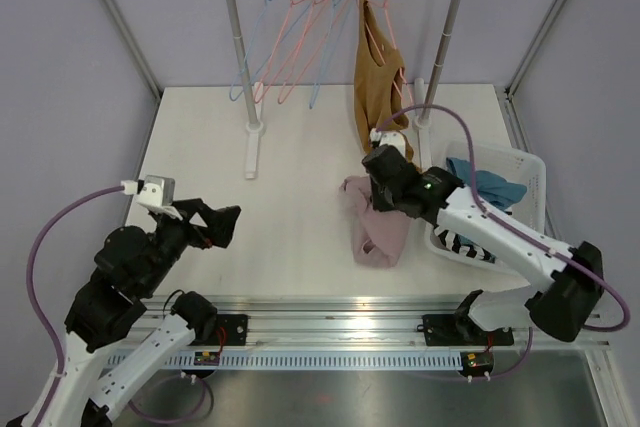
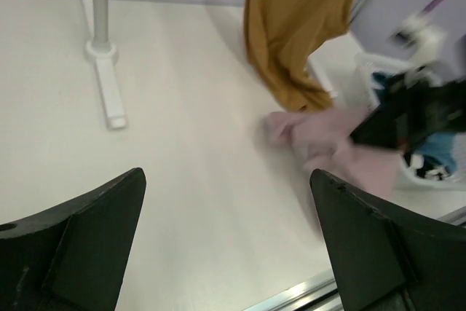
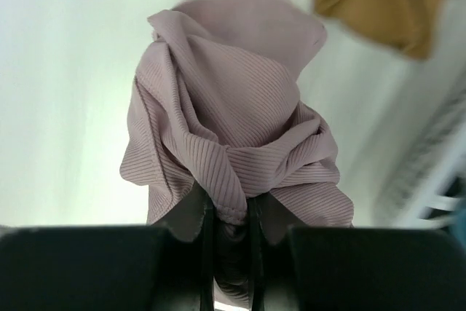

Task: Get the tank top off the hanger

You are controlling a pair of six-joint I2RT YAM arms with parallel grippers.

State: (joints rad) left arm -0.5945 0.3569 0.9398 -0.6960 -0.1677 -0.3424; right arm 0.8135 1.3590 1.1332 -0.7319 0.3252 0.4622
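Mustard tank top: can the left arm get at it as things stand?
Probably, if it stretches that far. The left gripper is open, with bare table between it and the mustard tank top. The right gripper, pinching the pink garment, sits close by the hem and could crowd it.

Near left: my left arm (image 1: 130,272) folded, left jaws spread wide, pointing right. My right arm (image 1: 495,235) stretches from near right toward centre, right jaws pinched onto pink cloth (image 3: 226,143).
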